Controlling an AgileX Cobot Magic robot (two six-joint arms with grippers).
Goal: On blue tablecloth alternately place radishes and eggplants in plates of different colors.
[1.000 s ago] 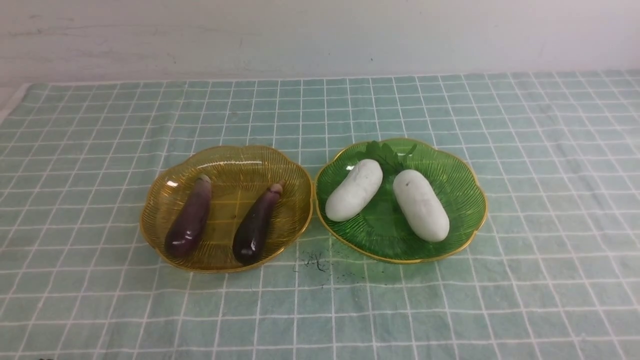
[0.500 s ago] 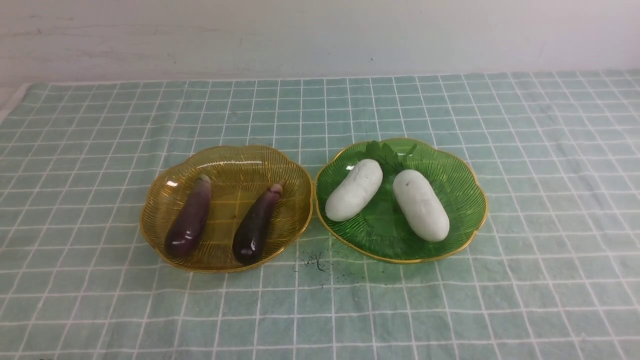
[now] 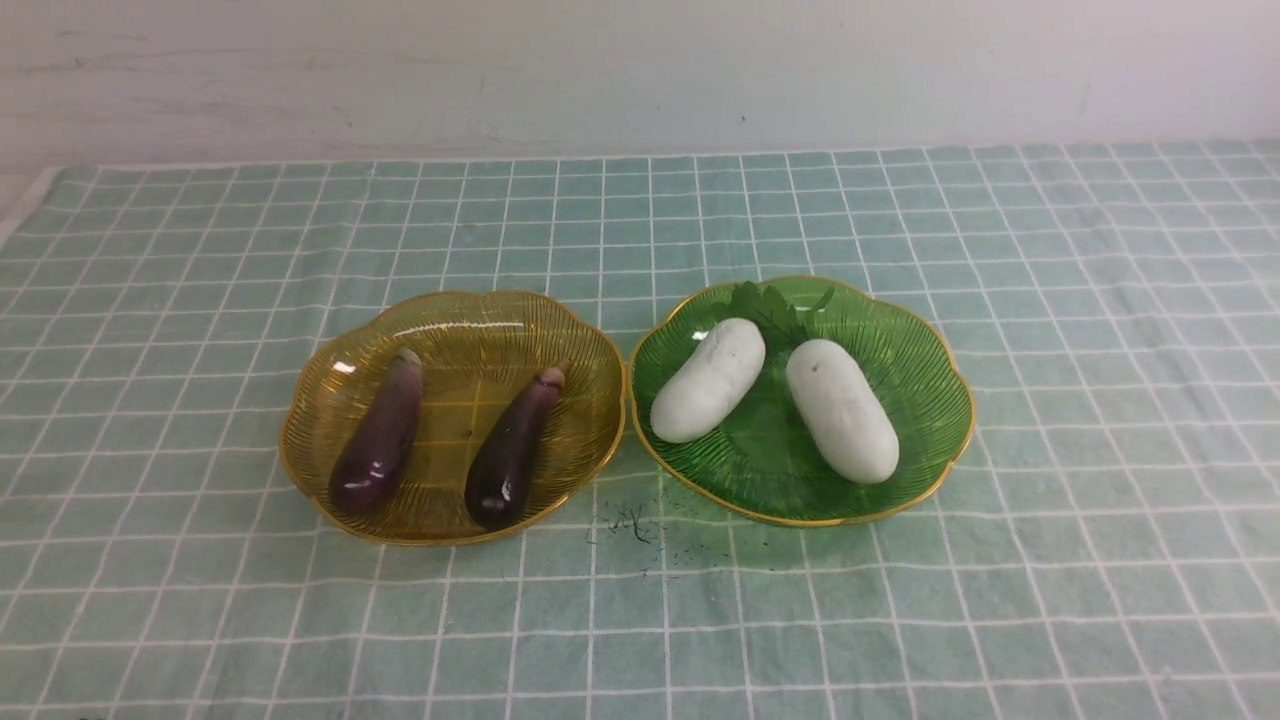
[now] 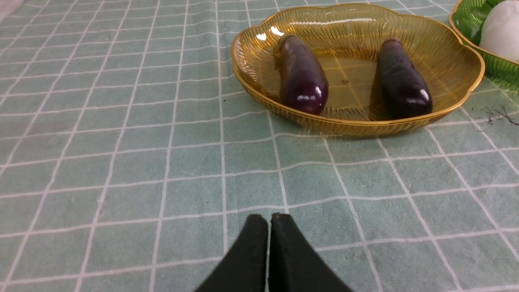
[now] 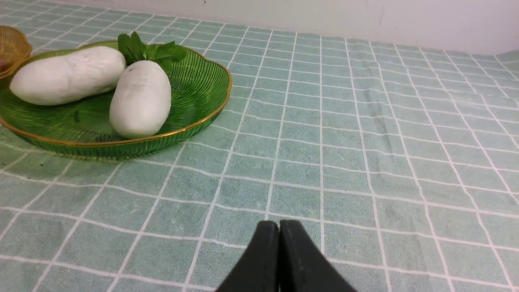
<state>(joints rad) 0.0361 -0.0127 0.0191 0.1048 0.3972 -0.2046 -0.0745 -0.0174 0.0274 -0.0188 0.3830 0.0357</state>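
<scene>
No lettering to read anywhere, only dark scribbles (image 3: pixel 630 522) on the blue tablecloth (image 3: pixel 1050 560) below the gap between the plates. Centre frame, the amber plate (image 3: pixel 470 325) holds both eggplants (image 3: pixel 380 445) (image 3: pixel 512 455); its rim touches the green plate (image 3: pixel 920 360) carrying both radishes (image 3: pixel 708 380) (image 3: pixel 842 410). Wide bare cloth on every side. Left gripper (image 4: pixel 269 221) pinched together, empty; right gripper (image 5: pixel 279 228) likewise.

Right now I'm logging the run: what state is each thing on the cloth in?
Amber ribbed plastic plate: holds both glossy purple eggplants, lying apart.
Green ribbed plastic plate: holds both white oblong radishes, leaves at far end.
Left end effector: shut, empty.
Right end effector: shut, empty.
</scene>
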